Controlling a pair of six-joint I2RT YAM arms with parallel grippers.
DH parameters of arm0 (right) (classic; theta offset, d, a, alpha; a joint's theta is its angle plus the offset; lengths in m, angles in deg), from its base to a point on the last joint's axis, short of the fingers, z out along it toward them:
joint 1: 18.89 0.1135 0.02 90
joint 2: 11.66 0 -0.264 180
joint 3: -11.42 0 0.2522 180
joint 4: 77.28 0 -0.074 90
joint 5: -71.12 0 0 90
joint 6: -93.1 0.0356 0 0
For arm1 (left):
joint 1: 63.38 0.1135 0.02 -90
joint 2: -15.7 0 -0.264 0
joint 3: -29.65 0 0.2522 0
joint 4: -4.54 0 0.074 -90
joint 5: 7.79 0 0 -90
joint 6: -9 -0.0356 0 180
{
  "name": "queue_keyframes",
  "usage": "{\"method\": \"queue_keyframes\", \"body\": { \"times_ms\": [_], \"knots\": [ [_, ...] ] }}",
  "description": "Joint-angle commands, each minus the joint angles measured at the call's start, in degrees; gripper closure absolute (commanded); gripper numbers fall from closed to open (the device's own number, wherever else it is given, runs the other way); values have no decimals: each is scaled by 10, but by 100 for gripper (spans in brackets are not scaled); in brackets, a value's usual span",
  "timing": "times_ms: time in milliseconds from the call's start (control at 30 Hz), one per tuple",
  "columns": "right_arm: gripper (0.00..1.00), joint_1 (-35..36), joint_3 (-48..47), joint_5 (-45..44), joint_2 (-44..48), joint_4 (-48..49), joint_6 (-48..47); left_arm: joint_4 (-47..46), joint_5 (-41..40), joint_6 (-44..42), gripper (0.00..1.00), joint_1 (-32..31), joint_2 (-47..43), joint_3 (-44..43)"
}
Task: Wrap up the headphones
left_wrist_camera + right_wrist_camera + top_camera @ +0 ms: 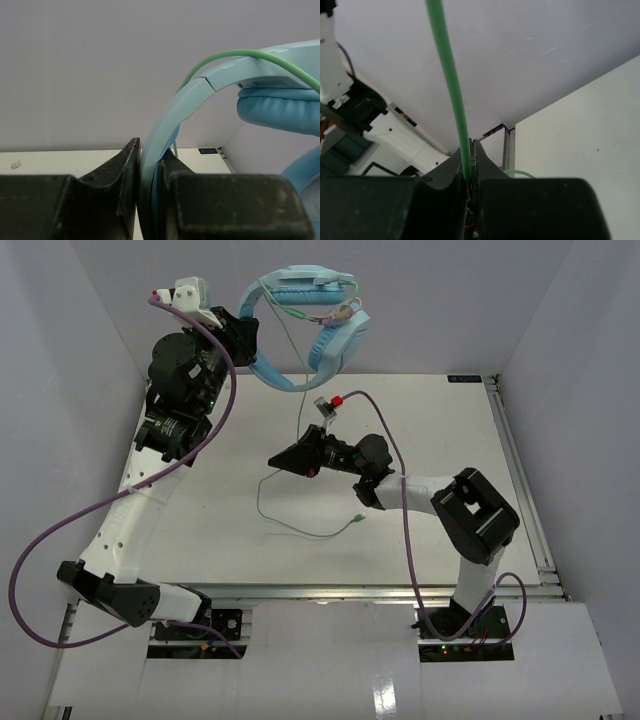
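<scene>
My left gripper (149,156) clamps the headband (172,107) to hold the headphones (335,344) aloft so the cable (451,90) hangs free, while my right gripper (470,161) pinches that cable for winding.

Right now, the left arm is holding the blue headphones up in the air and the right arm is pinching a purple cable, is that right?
Not quite. The right gripper is pinching the thin green cable, not a purple one; the right wrist view shows it. The left gripper does hold the headphones up in the air.
</scene>
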Motion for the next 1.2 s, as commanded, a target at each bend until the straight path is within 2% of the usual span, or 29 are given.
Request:
{"method": "queue_keyframes", "body": {
  "times_ms": [0, 200, 333, 433, 500, 533, 600, 667, 733, 767, 833, 900, 1033, 1167],
  "knots": [
    [92, 35, 56, 48, 82, 326, -70, -58, -27, 14, 100, -1, -6, -13],
    [92, 39, 104, 107, 188, 133, -165, -49, -46, -11, 100, -1, 13, -24],
    [92, 39, 89, 140, 228, -9, -208, -48, -57, -26, 100, -1, 20, -17],
    [92, 41, 24, 146, 247, -242, -306, -43, -65, -37, 100, -1, 23, -8],
    [92, 52, -62, 92, 252, -504, -449, -36, -73, -45, 100, -1, 29, -5],
    [92, 62, -93, 65, 252, -582, -513, -35, -75, -50, 100, 0, 31, -4],
    [92, 83, -139, 5, 253, -699, -623, -33, -81, -61, 100, -1, 37, -1],
    [92, 105, -189, -94, 250, -815, -734, -29, -84, -73, 100, -1, 45, -3],
    [92, 117, -239, -142, 245, -910, -784, -21, -87, -88, 100, -1, 53, -6],
    [92, 117, -256, -165, 245, -912, -808, -17, -87, -88, 100, -1, 53, -6],
    [92, 118, -290, -245, 244, -998, -879, -4, -84, -111, 100, -1, 57, 3],
    [92, 119, -291, -299, 256, -1028, -918, 4, -82, -131, 100, -1, 55, 14],
    [92, 118, -276, -429, 287, -1010, -980, 23, -78, -155, 100, -1, 41, 45],
    [92, 119, -264, -511, 310, -957, -1034, 30, -71, -157, 100, -1, 30, 78]
  ]
}}
